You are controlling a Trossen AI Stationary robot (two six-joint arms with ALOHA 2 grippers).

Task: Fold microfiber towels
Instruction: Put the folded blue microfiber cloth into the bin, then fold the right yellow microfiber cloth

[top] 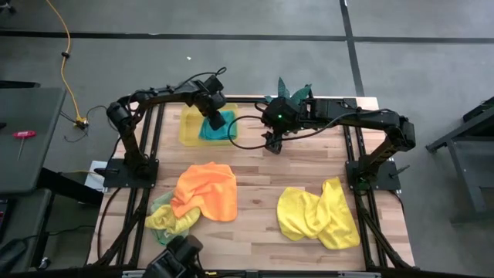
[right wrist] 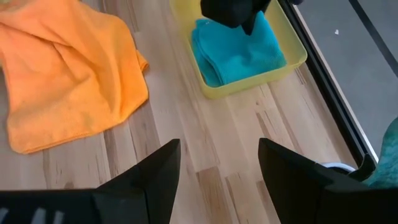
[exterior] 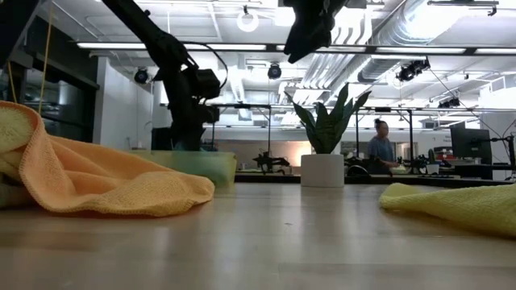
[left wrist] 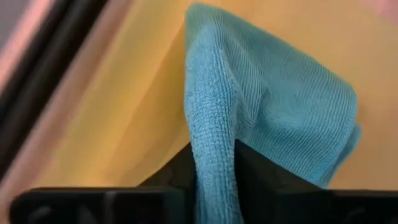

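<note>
Reaching down into the yellow bin (top: 191, 127) at the far edge of the table (top: 255, 224), the left gripper (top: 214, 120) has a fold of the teal towel (left wrist: 273, 106) between its fingers (left wrist: 258, 171); whether they clamp the cloth or have let go cannot be told. That towel lies inside the bin. The right gripper (right wrist: 217, 165) hangs above the bare wood just beside the bin, its 2 fingers partly open and empty. An orange towel (top: 207, 189) lies crumpled nearer the front, overlapping a light green towel (top: 166, 218). A yellow towel (top: 318, 215) sits bunched well apart on the other side. A potted plant (exterior: 324, 149) stands at the far edge.
</note>
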